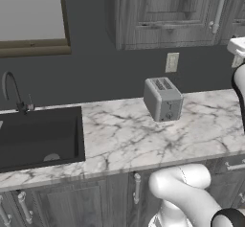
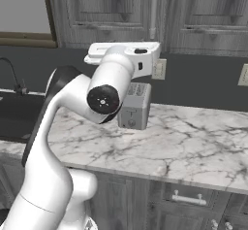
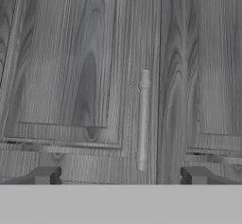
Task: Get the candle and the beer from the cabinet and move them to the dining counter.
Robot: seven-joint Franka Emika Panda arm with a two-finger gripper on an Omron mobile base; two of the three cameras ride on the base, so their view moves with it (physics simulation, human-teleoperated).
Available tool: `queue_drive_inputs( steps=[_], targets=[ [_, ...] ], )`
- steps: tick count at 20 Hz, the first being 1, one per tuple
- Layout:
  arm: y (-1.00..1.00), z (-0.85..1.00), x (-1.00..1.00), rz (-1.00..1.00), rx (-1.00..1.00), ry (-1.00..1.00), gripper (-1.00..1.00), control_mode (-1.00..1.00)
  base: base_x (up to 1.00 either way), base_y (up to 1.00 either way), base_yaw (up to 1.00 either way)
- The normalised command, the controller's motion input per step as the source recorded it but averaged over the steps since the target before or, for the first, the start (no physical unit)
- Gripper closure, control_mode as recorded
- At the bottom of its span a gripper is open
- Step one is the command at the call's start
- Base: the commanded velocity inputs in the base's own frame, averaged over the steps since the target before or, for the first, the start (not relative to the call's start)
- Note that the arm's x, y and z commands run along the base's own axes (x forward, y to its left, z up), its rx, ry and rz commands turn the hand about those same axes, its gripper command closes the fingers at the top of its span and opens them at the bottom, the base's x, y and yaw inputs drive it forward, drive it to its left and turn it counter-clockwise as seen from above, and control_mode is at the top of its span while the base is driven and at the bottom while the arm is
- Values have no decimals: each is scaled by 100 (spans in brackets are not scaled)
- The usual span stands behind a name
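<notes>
The grey wood-grain cabinet (image 1: 162, 15) hangs on the wall above the worktop, and both of its doors are shut. A silver bar handle (image 3: 143, 119) runs down the edge of the left door (image 3: 71, 76), close to the seam with the right door (image 3: 203, 67). My gripper (image 3: 120, 176) is open, facing the doors a short way off, with the handle between and above its fingertips (image 3: 45, 175). My white hand (image 2: 123, 54) is raised to the cabinet's lower edge, just left of the handle (image 2: 154, 10). The candle, the beer and the dining counter are out of view.
A silver toaster (image 1: 162, 98) stands on the marble worktop (image 1: 124, 135) below the cabinet. A black sink (image 1: 38, 137) with a dark faucet (image 1: 14, 94) lies to the left, under a framed window (image 1: 31, 15). A wall outlet (image 1: 172, 62) sits behind the toaster. Low cupboards (image 2: 189, 200) run underneath.
</notes>
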Motion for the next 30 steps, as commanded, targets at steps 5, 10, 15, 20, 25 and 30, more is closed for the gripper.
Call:
queue_drive_inputs(
  steps=[5, 10, 15, 20, 25, 30],
  targets=[
    [-18, 0, 22, 0, 0, -6, -100, -100, 0, 0, 0],
    [-14, 0, 27, 0, 0, -5, -100, -100, 0, 0, 0],
    [-10, 0, 33, 0, 0, -4, -100, -100, 0, 0, 0],
    [-3, 0, 47, 0, 0, 0, -100, -100, 0, 0, 0],
    [-2, 0, 53, 0, 0, 0, -100, -100, 0, 0, 0],
    [-15, 0, 43, 0, 2, 0, -100, -100, 0, 0, 0]
  ],
)
